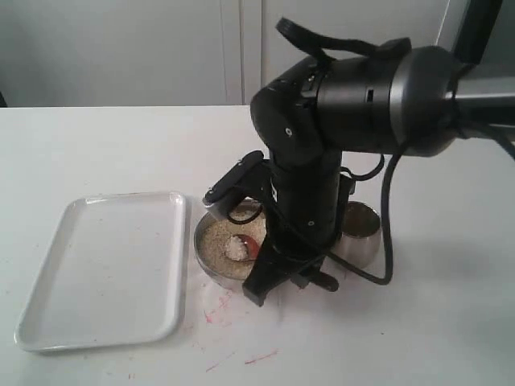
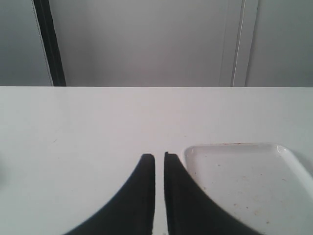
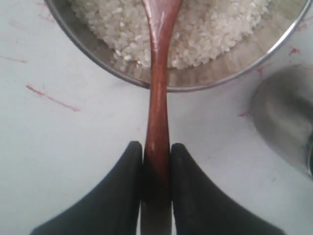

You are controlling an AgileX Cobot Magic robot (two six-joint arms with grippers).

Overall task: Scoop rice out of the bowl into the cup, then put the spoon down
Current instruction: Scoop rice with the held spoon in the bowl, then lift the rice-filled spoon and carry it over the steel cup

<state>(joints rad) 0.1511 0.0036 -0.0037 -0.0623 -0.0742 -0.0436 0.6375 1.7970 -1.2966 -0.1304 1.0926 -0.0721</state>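
The steel bowl [image 1: 208, 256] holds off-white rice [image 1: 216, 237] and stands in the middle of the table, partly behind my right arm. The reddish-brown spoon [image 3: 157, 98] reaches over the bowl's rim [image 3: 205, 82] into the rice [image 3: 210, 29]. In the exterior view its scoop [image 1: 252, 244] carries a small heap of grains. My right gripper [image 3: 156, 147] is shut on the spoon's handle, just outside the bowl. The steel cup [image 1: 360, 229] stands to the right of the bowl, and its side [image 3: 283, 117] shows blurred in the right wrist view. My left gripper [image 2: 159, 156] is slightly open and empty, above bare table.
A white rectangular tray [image 1: 105, 269] lies left of the bowl, and one of its corners [image 2: 254, 181] shows beside the left fingers. Red marks [image 1: 217, 310] stain the table in front of the bowl. The right arm's bulk hides the space between bowl and cup.
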